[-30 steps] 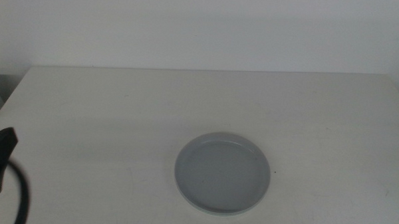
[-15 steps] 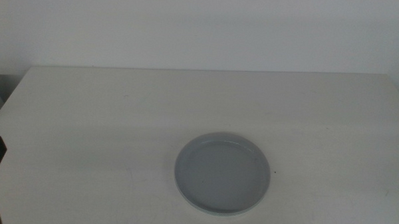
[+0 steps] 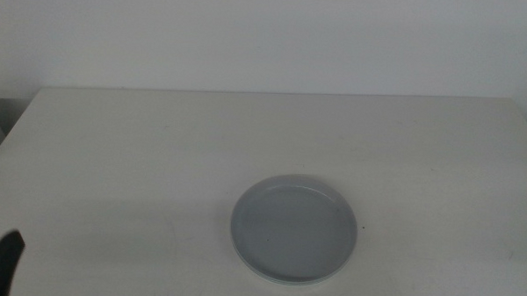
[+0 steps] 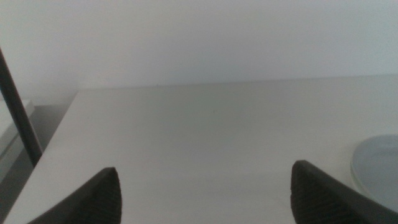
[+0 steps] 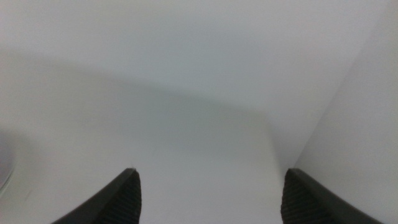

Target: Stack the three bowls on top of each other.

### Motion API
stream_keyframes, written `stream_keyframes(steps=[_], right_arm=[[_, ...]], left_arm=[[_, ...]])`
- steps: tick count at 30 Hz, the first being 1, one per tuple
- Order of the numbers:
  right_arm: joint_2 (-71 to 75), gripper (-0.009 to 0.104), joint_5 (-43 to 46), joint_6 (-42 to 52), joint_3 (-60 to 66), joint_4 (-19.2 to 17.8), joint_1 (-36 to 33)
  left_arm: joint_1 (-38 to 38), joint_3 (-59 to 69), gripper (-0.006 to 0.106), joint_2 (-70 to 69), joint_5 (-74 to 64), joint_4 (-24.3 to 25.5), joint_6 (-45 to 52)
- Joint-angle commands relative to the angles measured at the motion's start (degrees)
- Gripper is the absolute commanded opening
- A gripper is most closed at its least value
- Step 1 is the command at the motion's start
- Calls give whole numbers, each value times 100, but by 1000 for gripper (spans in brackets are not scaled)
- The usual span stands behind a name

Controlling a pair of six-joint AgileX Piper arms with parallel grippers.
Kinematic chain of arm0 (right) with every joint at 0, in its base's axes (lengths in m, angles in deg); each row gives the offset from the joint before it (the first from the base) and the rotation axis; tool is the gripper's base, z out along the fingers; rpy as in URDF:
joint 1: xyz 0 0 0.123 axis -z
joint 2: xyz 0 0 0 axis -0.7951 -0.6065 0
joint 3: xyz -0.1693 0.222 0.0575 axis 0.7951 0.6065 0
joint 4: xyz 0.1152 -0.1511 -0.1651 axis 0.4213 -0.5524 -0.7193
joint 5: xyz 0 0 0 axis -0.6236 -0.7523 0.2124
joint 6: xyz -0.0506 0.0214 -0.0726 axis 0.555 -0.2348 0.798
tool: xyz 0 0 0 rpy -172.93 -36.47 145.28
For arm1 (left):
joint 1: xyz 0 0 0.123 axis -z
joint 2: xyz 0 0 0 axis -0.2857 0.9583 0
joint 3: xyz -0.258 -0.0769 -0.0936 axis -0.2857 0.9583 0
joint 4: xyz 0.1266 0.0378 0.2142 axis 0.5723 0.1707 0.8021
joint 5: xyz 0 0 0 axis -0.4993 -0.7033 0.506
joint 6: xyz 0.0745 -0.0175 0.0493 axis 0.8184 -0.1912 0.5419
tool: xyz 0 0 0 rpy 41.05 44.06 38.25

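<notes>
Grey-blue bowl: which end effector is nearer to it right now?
Probably left. The left end effector sits open at the table's near left corner, apart from the bowl. The right one is outside the middle view.

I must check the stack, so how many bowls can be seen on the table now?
1. A grey-blue bowl sits on the table, a little right of centre and toward the near edge. Other bowls may lie nested under it, but the pictures cannot show this.

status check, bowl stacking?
Left gripper open, at table's left edge. Right gripper open, out of middle view. Bowl stack centre, untouched, unobstructed.
</notes>
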Motion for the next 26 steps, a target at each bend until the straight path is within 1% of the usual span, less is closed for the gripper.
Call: stream_keyframes(steps=[1,4,10,12,13,14,16,26], right_arm=[[181,57,1122,53,194,-44,-22],[607,57,1561,53,711,-59,-22],[1120,57,1463,53,1474,-48,-22],[1223,57,1463,53,1682,18,-22],[1272,57,1430,53,1735,91,-22],[1318,57,1215,53,1722,148,-11],[1333,57,1170,53,1722,272,-11],[1329,57,1174,53,1722,247,-11]], left_arm=[[-5,172,100,-224,638,-27,-21],[-5,564,100,-652,668,-27,-21],[-5,1022,100,-1004,722,-68,-21],[-5,1099,100,-1004,530,-68,-21],[-5,1085,100,-1004,408,-73,-21],[-5,1085,100,-1004,409,-72,-21],[-10,1091,100,-1004,420,-72,-21],[-5,1086,100,-998,413,-66,-25]])
